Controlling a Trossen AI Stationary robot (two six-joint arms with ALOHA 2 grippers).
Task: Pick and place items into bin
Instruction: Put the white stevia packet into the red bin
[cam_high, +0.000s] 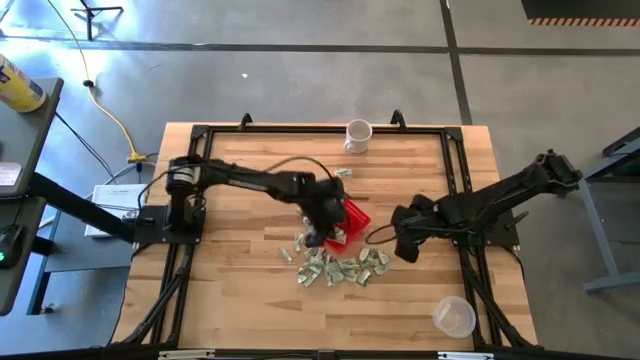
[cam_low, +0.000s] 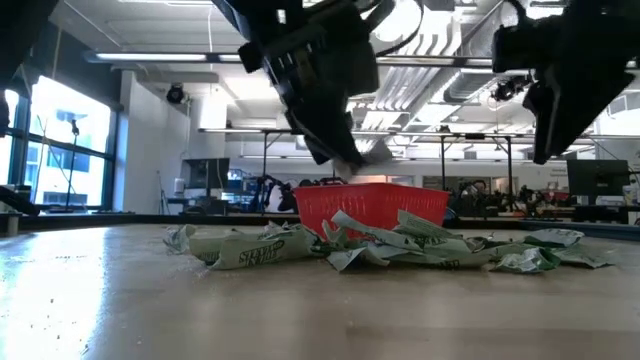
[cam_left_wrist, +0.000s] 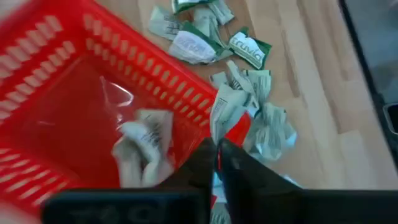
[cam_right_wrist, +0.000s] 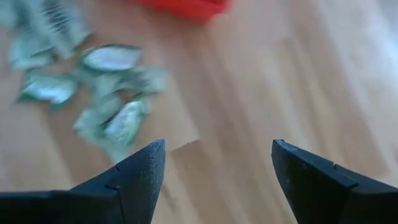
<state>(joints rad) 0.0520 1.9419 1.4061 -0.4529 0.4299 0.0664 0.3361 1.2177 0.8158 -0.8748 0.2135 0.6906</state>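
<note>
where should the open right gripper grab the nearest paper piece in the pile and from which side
From straight above. The right gripper hangs open over bare wood beside the pile of paper pieces. The nearest piece lies low and crumpled on the table, so straddle its raised middle fold, probably across its narrow width. It sits apart from the red basket.

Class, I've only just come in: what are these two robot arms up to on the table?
The left gripper hangs over the red basket, fingers closed on a paper piece; another already lies inside. A pile of paper pieces waits on the table beside the basket. The right gripper hovers open near the pile, holding nothing.
</note>
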